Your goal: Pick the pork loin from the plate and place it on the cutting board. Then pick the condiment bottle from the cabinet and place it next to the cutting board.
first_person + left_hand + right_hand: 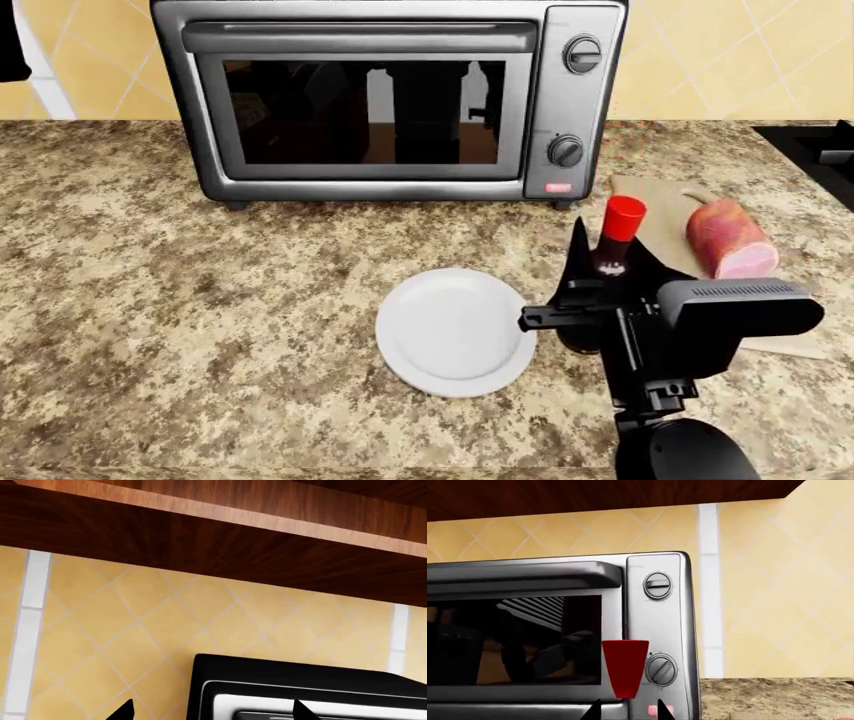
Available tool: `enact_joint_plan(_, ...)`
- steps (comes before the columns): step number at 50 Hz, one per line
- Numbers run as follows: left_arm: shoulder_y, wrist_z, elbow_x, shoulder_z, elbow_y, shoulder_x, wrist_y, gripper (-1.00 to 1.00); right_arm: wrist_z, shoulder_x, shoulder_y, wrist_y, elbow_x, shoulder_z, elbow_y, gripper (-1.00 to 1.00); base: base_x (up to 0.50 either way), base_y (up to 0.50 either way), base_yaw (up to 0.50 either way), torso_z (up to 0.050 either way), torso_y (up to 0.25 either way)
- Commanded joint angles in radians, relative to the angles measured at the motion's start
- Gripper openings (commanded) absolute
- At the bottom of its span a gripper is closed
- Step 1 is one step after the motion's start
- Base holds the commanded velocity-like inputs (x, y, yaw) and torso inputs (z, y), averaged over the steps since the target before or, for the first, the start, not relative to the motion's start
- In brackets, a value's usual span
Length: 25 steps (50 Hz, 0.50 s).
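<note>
The pork loin lies on the cutting board at the right, in front of the oven's right end. The white plate is bare at the counter's middle. The condiment bottle is held upright between plate and board, left of the meat. Its red neck rises between my right gripper's fingers. My right gripper is shut on its black body, which the fingers mostly hide. My left gripper is open and empty, raised near the wall under the cabinet.
A steel toaster oven stands at the back of the granite counter. A black stove edge shows at far right. The wooden cabinet underside hangs over the tiled wall.
</note>
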Motion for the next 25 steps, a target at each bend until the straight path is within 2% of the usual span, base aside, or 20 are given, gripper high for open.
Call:
enact_joint_plan(1,0.001,-0.001,-0.002,0.001,-0.001,-0.001,0.002,1.0,0.0,-0.002,0.005,-0.003,-0.014,-0.003,0.011,-1.0,0.0,0.0,0.0,0.0,0.0)
enact_joint_plan(14,0.0,-0.003,-0.008,-0.002,0.0,-0.004,0.001,1.0,0.005,0.001,0.003,-0.007,-0.016,-0.008,0.016,-1.0,0.0,0.0,0.0,0.0,0.0)
enact_joint_plan(15,-0.001,-0.003,-0.008,-0.002,0.0,-0.004,0.001,1.0,0.006,0.001,0.002,-0.006,-0.015,-0.008,0.015,1.0,0.0,0.0,0.0,0.0,0.0)
enact_joint_plan(25,-0.002,-0.005,-0.012,-0.001,0.001,-0.005,0.0,1.0,0.008,0.004,-0.014,-0.013,-0.014,-0.011,0.021,1.0,0.0,0.0,0.0,0.0,0.0)
